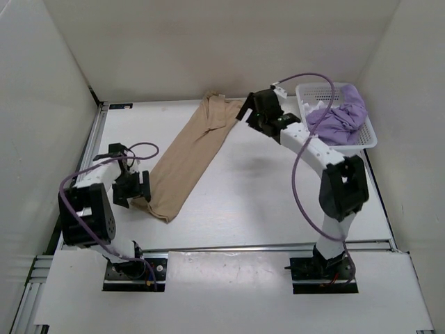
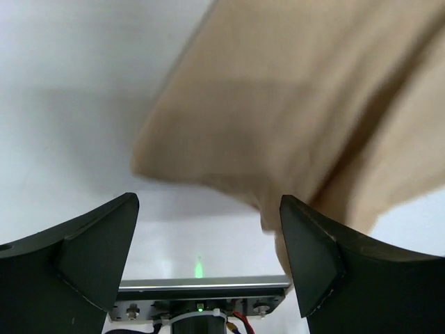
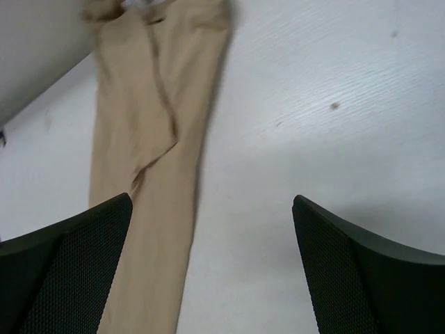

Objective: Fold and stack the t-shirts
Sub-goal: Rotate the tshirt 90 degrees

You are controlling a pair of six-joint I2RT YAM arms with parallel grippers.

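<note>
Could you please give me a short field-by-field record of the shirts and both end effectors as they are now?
tan t-shirt: folded into a long narrow strip, lying diagonally on the table from far centre to near left
lavender t-shirt: crumpled inside the basket, far right
white t-shirt: cannot be made out
left end effector: open, at the strip's near end, gripping nothing
right end effector: open, above the table beside the strip's far end, holding nothing
stack: not yet started

No writing, label, brand, number or sign is legible anywhere in these three views.
</note>
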